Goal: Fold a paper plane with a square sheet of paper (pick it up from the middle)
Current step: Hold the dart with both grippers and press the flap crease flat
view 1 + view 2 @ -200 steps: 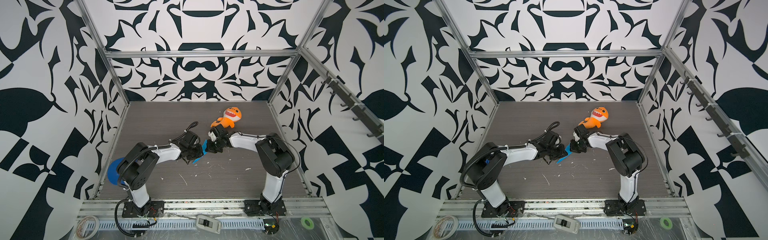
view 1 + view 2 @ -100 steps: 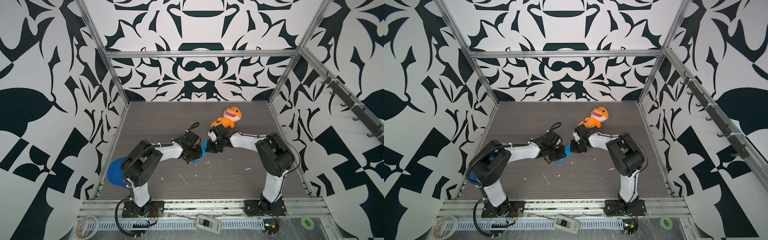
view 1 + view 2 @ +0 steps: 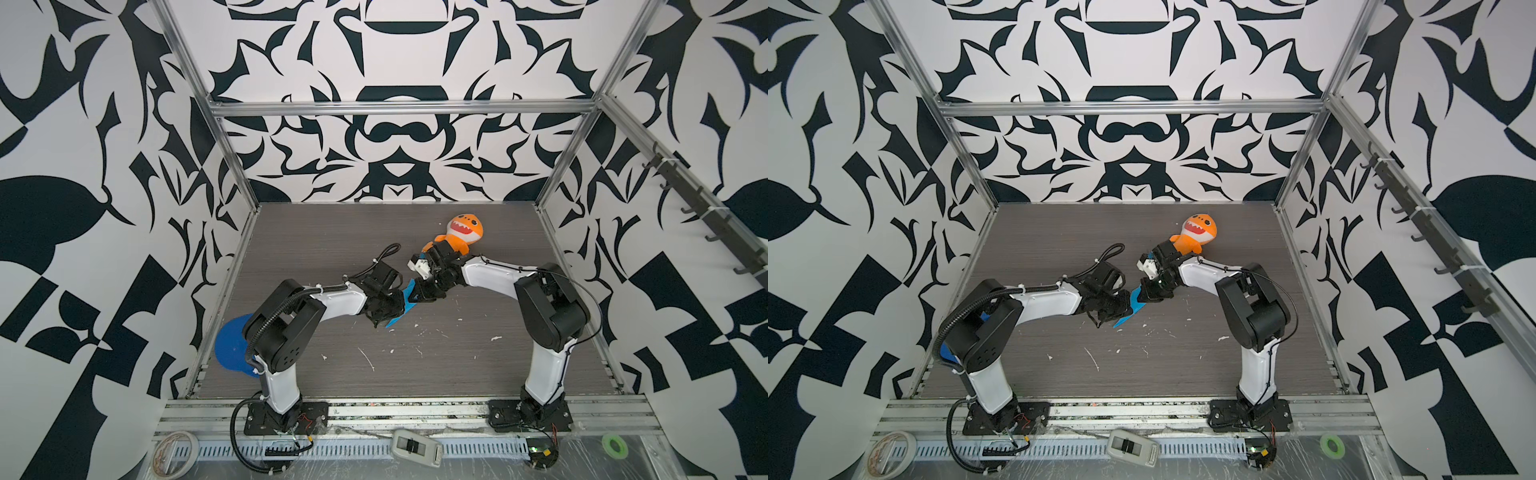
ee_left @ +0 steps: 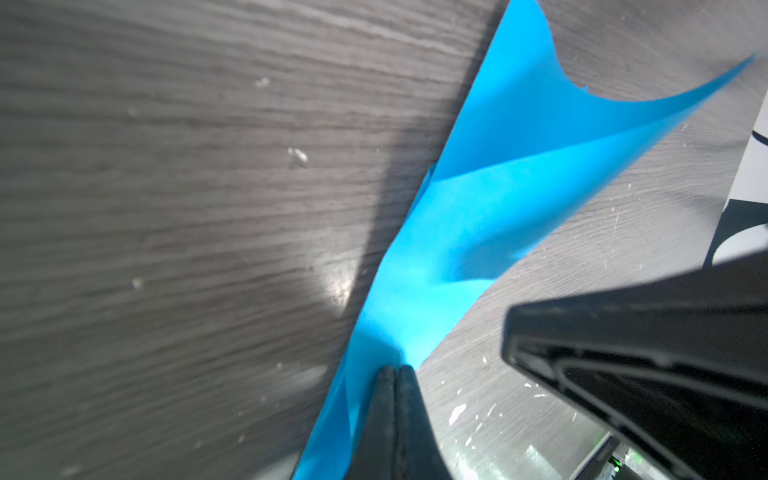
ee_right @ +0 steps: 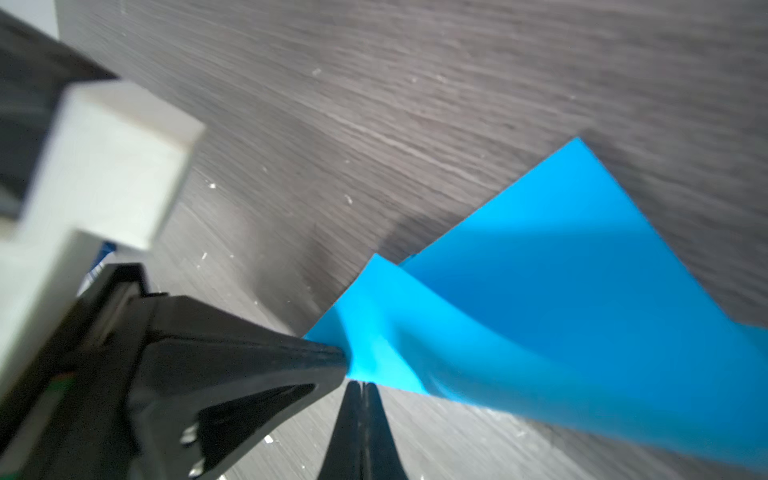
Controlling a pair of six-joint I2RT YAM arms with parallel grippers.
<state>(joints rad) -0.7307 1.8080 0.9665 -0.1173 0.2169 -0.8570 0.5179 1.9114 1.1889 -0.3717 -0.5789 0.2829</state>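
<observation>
1. Near left: dark blue round disc (image 3: 230,345), flat on the desk (image 3: 415,374), partly hidden behind the left arm.
2. Centre: left end effector (image 4: 397,371), jaws clenched together, tips pinching the square sheet of paper (image 3: 405,307).
3. Centre, in both top views: the same sheet, bright blue, creased with folded flaps. It is held by the left end effector, partly lifted and curled, its lower tip close to the desk.
4. Just right of centre: right end effector (image 5: 363,385), jaws clenched together just off the sheet's edge.
5. Far, right of centre: orange shark plush (image 3: 463,230), lying on the desk just behind the right wrist.
6. Near centre: small white scraps (image 3: 368,359), scattered on the desk.
</observation>
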